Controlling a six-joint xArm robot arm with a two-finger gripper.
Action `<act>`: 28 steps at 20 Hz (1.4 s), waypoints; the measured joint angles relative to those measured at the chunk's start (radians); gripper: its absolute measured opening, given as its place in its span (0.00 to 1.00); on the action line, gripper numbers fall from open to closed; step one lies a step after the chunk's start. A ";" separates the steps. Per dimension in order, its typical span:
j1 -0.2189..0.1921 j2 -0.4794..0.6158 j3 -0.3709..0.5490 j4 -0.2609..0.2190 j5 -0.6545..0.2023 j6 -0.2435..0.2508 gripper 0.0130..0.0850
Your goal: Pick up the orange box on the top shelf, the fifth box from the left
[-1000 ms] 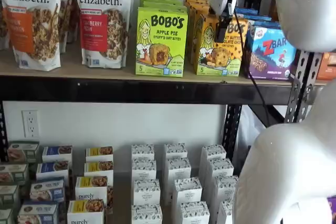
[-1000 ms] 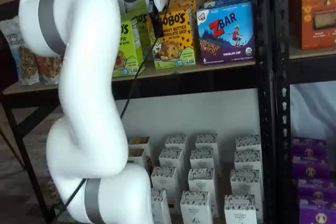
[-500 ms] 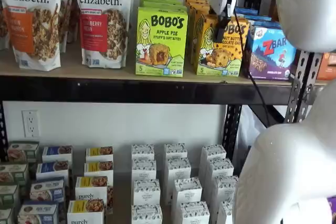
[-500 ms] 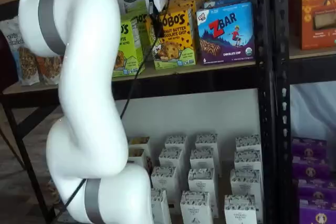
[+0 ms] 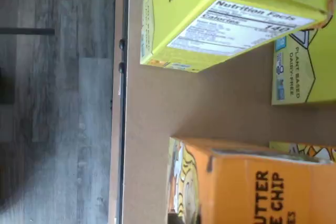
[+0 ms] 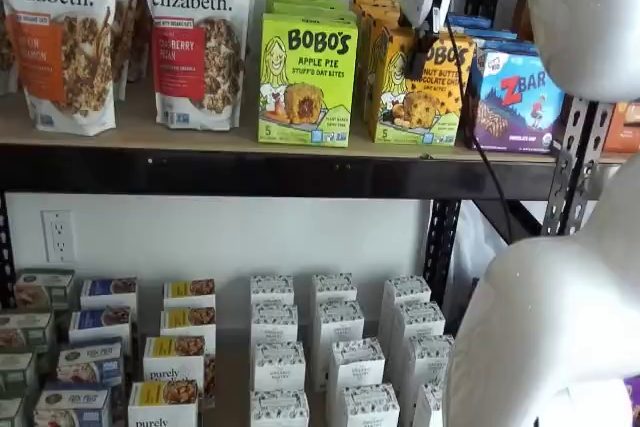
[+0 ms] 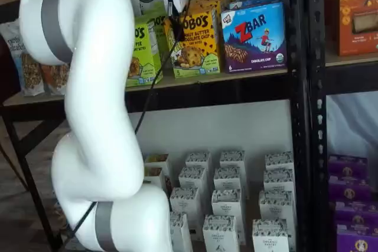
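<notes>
Orange cardboard marks the orange box point(image 6: 418, 87), which stands on the top shelf point(image 6: 300, 172) at the upper right of centre in a shelf view, between the lime-green Bobo's box point(image 6: 306, 79) on its left and the blue ZBar box point(image 6: 517, 99) on its right. In the other shelf view the same box point(image 7: 198, 45) sits at the upper middle, with the ZBar box point(image 7: 255, 36) just beside it and the shelf board point(image 7: 236, 84) under both. More orange boxes are lined up behind the front one.

The hand point(image 6: 424, 52) hangs from the upper edge of the frame, its white body above and its black fingers point(image 6: 422, 55) down over the upper front of the orange box, with a black cable trailing down past the shelf rail. In the other shelf view the hand point(image 7: 175, 26) shows at the box's upper left corner. The fingers lie against the box front, but whether they are closed on it or how far apart they stand cannot be told.

The wrist view is turned on its side and shows the tan surface point(image 5: 157, 108), the orange box point(image 5: 252, 182) with part of its lettering, and the lime-green box point(image 5: 231, 24) with its nutrition panel. Grey plank floor point(image 5: 58, 103) lies beyond the shelf edge.

Granola bags point(image 6: 195, 32) fill the upper left of a shelf view, and small white boxes point(image 6: 340, 347) stand on the lower level.
</notes>
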 joint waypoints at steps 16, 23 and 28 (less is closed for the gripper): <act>-0.004 0.003 -0.017 0.008 0.028 -0.002 0.17; -0.004 -0.002 -0.039 0.010 0.066 0.000 0.17; 0.003 -0.023 -0.042 -0.002 0.099 0.005 0.17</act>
